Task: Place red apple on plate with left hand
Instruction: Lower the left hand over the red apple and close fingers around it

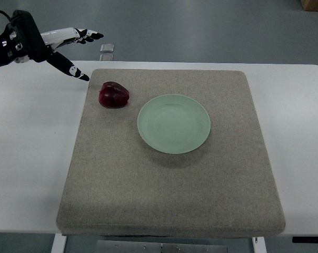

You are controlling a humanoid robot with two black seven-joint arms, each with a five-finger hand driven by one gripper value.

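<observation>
A dark red apple (pixel 113 95) lies on the beige mat (pixel 169 179) near its far left corner. Just right of it rests a pale green plate (pixel 174 123), with nothing on it. My left hand (pixel 84 56) hovers at the upper left, above the table's far edge and up-left of the apple. Its fingers (pixel 77 35) are spread wide, the thumb pointing down toward the mat corner, and it holds nothing. A small gap separates the thumb tip from the apple.
The mat covers most of a white table (pixel 27 158). A small grey object (pixel 107 48) lies on the floor beyond the table's far edge. A brown box corner (pixel 314 4) shows at the top right.
</observation>
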